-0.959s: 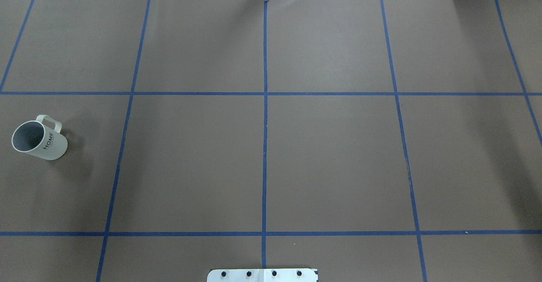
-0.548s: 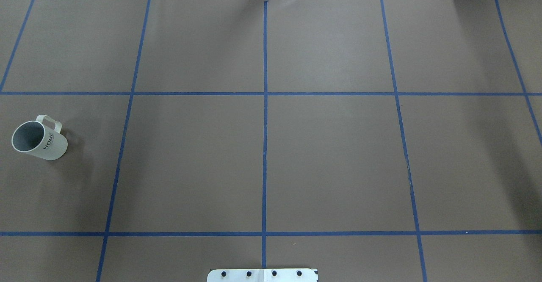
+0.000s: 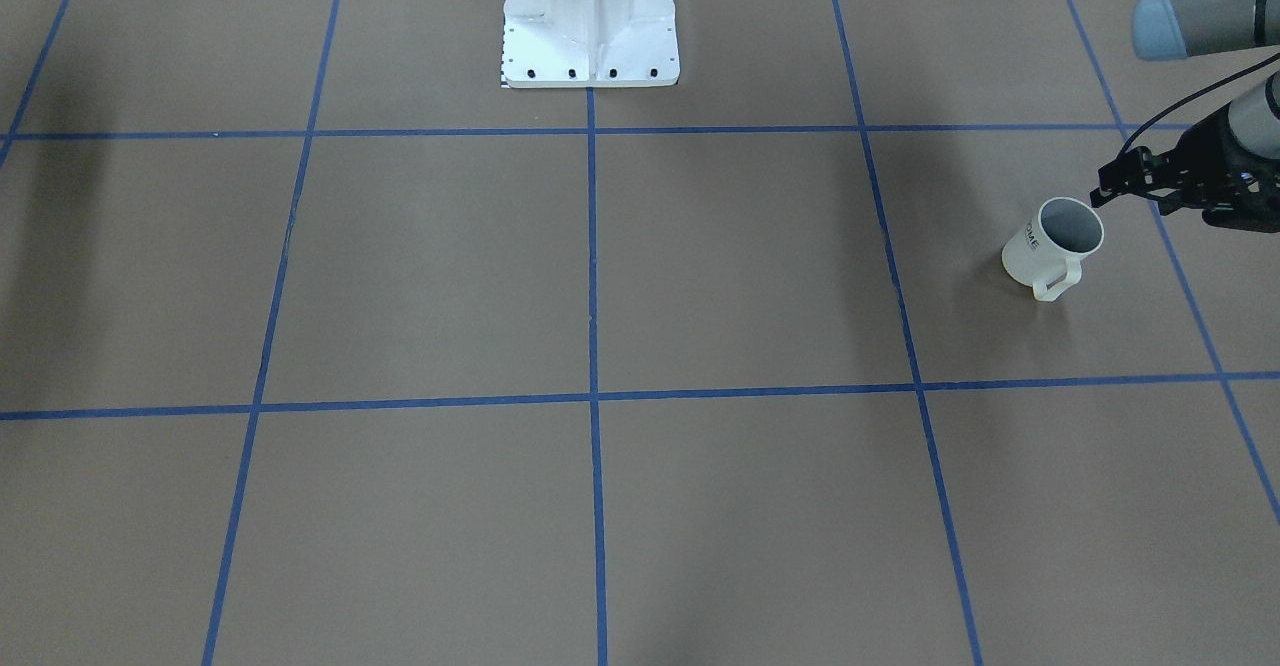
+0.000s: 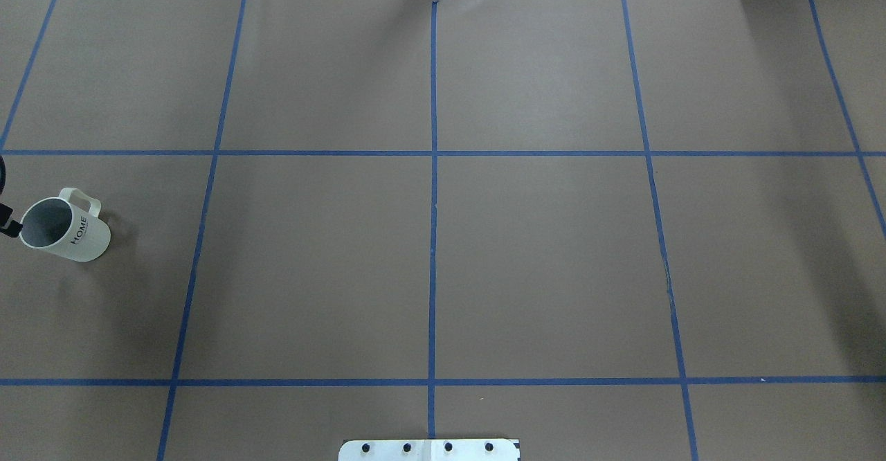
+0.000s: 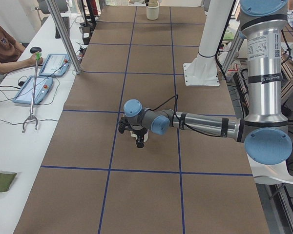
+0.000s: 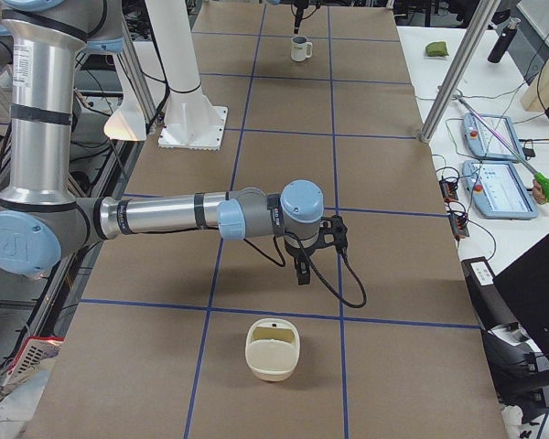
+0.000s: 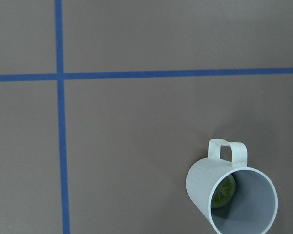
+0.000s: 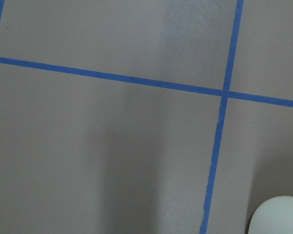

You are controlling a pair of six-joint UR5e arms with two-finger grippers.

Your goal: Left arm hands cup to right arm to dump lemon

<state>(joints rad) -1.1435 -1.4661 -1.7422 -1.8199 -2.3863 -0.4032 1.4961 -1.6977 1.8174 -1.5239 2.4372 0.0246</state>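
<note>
The cream-white cup [image 3: 1055,241] stands upright on the brown table at my far left, also in the overhead view [image 4: 62,229] and far off in the exterior right view [image 6: 299,48]. The left wrist view looks down into the cup [image 7: 232,200], where the yellow-green lemon [image 7: 223,191] lies on its bottom. My left gripper [image 3: 1108,189] hovers just beside the cup's rim on its outer side, empty, jaws apart; only a black tip shows in the overhead view [image 4: 7,224]. My right gripper [image 6: 300,273] points down over bare table; it is open.
A cream bowl-like container [image 6: 273,347] sits on the table near the right gripper, its edge in the right wrist view [image 8: 278,217]. The white robot base [image 3: 590,26] stands at mid-table edge. Blue tape lines grid the brown surface. An operator's desk runs along the far side.
A black part of the left gripper has come into the overhead view at its left edge, next to the cup. The cup has not moved.
</note>
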